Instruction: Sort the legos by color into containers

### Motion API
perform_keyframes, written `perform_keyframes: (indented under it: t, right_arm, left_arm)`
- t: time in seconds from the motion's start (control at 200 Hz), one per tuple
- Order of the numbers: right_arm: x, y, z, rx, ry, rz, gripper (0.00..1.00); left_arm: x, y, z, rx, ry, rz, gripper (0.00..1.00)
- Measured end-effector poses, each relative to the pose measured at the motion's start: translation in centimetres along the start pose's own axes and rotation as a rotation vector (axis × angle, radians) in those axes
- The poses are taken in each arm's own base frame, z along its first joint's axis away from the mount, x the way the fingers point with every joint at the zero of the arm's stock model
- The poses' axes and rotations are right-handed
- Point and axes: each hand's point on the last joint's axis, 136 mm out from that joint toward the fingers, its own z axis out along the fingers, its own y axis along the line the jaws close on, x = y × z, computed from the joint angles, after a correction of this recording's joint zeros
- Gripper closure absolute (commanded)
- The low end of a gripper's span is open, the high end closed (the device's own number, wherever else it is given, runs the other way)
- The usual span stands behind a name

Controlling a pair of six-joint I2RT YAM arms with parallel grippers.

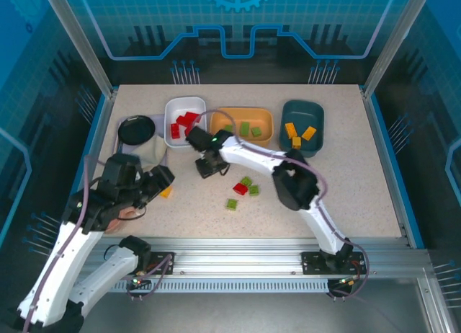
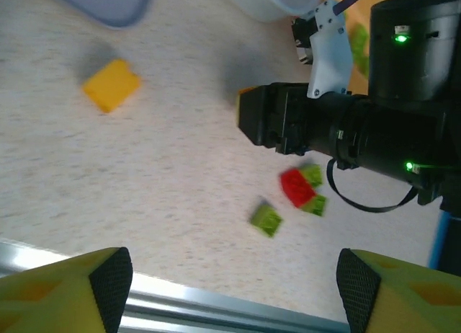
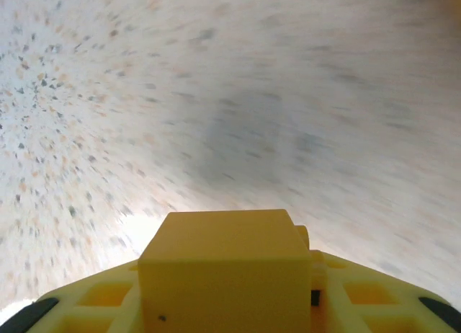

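Our right gripper, just left of the frame's centre in the top view, is clenched on a held yellow brick over the speckled table. Our left gripper, at lower left from above, has its fingers spread wide with nothing between them. A loose yellow-orange brick lies just beside it. Near the centre lie one red brick and three green bricks. Across the upper part stand the white bowl holding red pieces, the orange bowl holding green pieces, and the teal bowl holding yellow-orange pieces.
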Motion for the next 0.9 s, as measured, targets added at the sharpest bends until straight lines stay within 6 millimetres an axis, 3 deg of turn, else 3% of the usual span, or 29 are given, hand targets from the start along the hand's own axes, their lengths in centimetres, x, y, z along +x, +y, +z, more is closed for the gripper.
perform_keyframes:
  t: [0.075,0.145,0.19,0.245,0.31,0.41,0.595,0.765,0.895]
  right_arm:
    - [-1.4,-4.1,-4.6,-0.005,-0.081,0.084,0.65]
    - [-2.7,-9.6,-8.9,0.0,-0.177,0.194,0.65]
    - [-3.3,-14.1,-11.3,0.024,-0.24,0.278,0.65]
    - [-3.3,-18.9,-13.1,0.061,-0.286,0.369,0.64]
    - [-3.0,-23.8,-13.7,0.101,-0.304,0.46,0.65]
    - [-1.8,-28.8,-11.9,0.135,-0.258,0.56,0.64]
    - [-2.0,-35.2,-5.0,0.147,-0.148,0.683,0.64]
    - [-2.7,-39.0,-0.8,0.164,-0.098,0.757,0.61]
    - [-2.2,-40.3,1.1,0.168,-0.063,0.792,0.53]
  left_arm:
    - [0.0,-2.3,1.9,0.037,0.053,0.033,0.21]
    - [0.0,-4.5,3.8,0.055,0.099,0.078,0.21]
    - [0.2,-5.9,5.0,0.066,0.128,0.11,0.21]
    - [0.2,-7.7,6.4,0.084,0.15,0.14,0.21]
    - [0.3,-9.7,7.9,0.111,0.172,0.175,0.21]
    - [0.4,-12.5,10.0,0.14,0.191,0.207,0.21]
    - [0.1,-17.6,13.6,0.185,0.206,0.26,0.22]
    - [0.0,-19.2,16.3,0.176,0.219,0.269,0.22]
    - [0.1,-19.2,18.0,0.152,0.235,0.287,0.22]
